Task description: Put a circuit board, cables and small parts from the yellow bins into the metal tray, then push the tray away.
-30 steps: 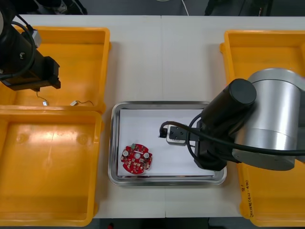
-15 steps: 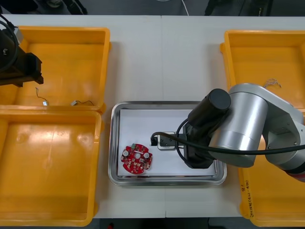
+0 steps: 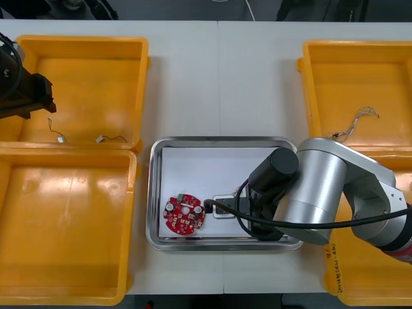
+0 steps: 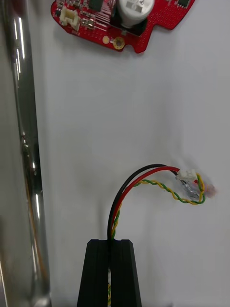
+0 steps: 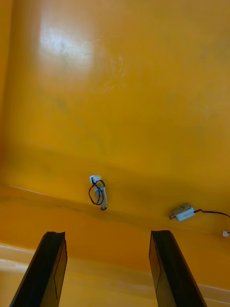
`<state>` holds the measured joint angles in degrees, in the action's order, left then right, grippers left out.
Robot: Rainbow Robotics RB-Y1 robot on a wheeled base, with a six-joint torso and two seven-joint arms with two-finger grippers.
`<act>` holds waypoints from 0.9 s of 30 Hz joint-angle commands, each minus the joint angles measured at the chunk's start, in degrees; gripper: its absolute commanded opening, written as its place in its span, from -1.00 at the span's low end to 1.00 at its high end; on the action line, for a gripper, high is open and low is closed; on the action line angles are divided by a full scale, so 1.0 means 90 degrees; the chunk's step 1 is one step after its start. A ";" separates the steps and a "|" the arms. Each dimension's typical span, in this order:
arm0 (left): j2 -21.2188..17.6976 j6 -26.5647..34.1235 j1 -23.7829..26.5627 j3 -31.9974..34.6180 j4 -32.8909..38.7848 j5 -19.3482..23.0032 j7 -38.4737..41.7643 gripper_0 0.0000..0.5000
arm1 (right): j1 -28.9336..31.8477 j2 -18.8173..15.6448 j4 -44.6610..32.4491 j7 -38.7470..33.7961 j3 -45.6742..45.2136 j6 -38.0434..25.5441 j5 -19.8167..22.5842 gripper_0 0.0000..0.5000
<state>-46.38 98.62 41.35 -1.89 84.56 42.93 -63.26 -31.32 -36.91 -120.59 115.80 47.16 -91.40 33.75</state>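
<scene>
1 cable (image 4: 117,201) in R pincer (image 4: 111,245)

Light table (image 3: 219,84), seam (image 3: 218,64) down its middle, dark clutter (image 3: 309,8) beyond its far edge

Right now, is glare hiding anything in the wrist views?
Left wrist view: bright patch on the yellow bin floor, away from the black cables. Right wrist view: streaks on the metal tray wall only; right gripper's cable and circuit board unaffected.
</scene>
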 commanded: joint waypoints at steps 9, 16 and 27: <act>-0.0286 -0.0333 0.0278 -0.0240 -0.0353 0.0035 -0.0725 1.00 | 0.0188 0.0272 0.0088 0.0063 0.0053 -0.0001 -0.0196 -1.00; -0.0276 -0.0714 0.0268 -0.0523 -0.0597 0.0025 -0.0745 1.00 | 0.0247 0.0399 0.0098 -0.0005 0.0053 -0.0050 -0.0235 -1.00; -0.0276 -0.1075 0.0141 -0.0786 -0.0733 0.0054 -0.0784 1.00 | 0.0257 0.0458 0.0098 -0.0083 0.0053 -0.0099 -0.0332 -1.00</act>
<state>-46.38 90.15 41.35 -8.58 77.63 43.05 -63.31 -29.51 -33.86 -119.31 115.78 47.16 -91.94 31.43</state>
